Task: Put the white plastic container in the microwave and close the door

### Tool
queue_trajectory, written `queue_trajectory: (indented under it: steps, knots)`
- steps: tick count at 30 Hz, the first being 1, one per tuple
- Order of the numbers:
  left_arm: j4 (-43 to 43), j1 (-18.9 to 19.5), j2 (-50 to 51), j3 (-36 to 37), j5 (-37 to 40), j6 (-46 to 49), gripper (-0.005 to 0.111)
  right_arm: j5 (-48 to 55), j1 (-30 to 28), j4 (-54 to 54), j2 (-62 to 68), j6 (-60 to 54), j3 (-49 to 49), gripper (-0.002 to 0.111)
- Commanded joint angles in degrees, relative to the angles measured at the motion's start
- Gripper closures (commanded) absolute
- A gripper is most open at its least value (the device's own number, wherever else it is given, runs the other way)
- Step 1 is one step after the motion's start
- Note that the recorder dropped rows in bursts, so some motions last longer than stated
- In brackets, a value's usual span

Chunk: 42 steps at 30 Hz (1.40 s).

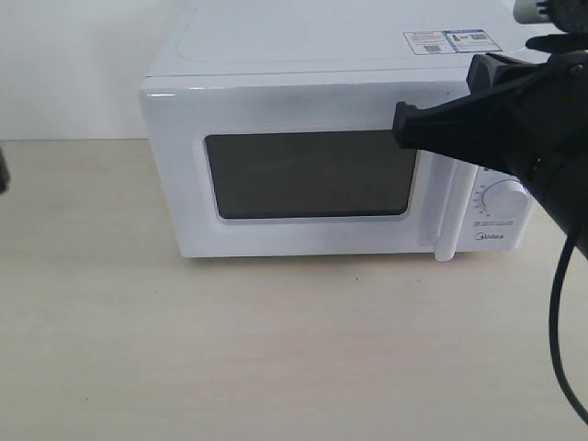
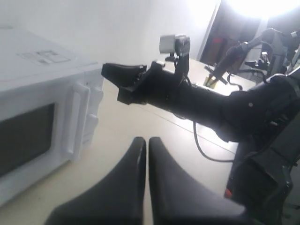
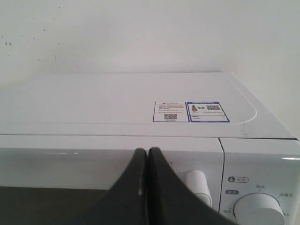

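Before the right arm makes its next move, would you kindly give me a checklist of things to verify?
1. Door shut flush on the microwave: ok.
2. White plastic container inside: cannot tell, none in view.
3. Right claw shut, by the door's upper edge near the handle: ok.
4. Right claw touching the door: cannot tell.
5. Left claw shut, off the microwave: ok.

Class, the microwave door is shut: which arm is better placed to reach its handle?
Right: the right gripper hovers close beside the handle; the left gripper is well away from the microwave.
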Motion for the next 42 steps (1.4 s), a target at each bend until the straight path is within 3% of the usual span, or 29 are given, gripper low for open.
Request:
queue_trajectory:
  steps: [1, 5, 9, 13, 17, 19, 24, 27, 29, 36, 42]
  knots:
    - [0.52, 2.33, -8.24, 0.15, -3.00, -0.39, 0.103, -0.01, 0.19, 0.02, -0.53, -0.32, 0.31, 0.108]
    - [7.59, 4.94, -21.01, 0.15, -5.26, -0.39, 0.103, -0.11, 0.19, 0.02, -0.53, -0.32, 0.31, 0.108]
    - [12.11, 5.24, -30.64, 0.15, -8.52, -0.39, 0.103, -0.11, 0.19, 0.02, -0.53, -0.32, 0.31, 0.108]
    - [14.23, 5.24, -30.64, -0.32, -10.38, -0.39, 0.103, -0.11, 0.19, -0.31, -0.53, -0.32, 0.31, 0.108]
    - [23.44, 5.34, -30.64, -0.21, -11.85, -0.85, 0.103, -0.11, 0.09, -0.25, -0.53, -0.32, 0.31, 0.108]
    - [30.42, 5.34, -30.64, -0.21, -14.49, -5.58, 0.103, 0.01, 0.09, -0.25, -0.53, -0.32, 0.31, 0.108]
    - [56.98, 5.34, -30.64, 1.78, -17.86, -39.63, 0.103, 0.01, 0.09, -0.25, -0.53, -0.32, 0.31, 0.108]
    - [69.65, 5.58, -30.64, 7.40, -20.18, -60.45, 0.103, 0.01, 0.09, -0.25, -0.53, -0.32, 0.31, 0.108]
    - [71.40, 6.37, -30.64, 11.04, -21.23, -65.12, 0.103, 0.01, 0.09, -0.25, -0.53, -0.32, 0.31, 0.108]
    - [67.83, 11.31, -30.64, 23.58, -28.61, -68.05, 0.103, 0.01, 0.09, -0.25, -0.53, -0.32, 0.31, 0.108]
    - [75.16, 13.43, -30.64, 33.63, -33.57, -66.13, 0.103, 0.12, 0.09, -0.25, -0.53, -0.32, 0.31, 0.108]
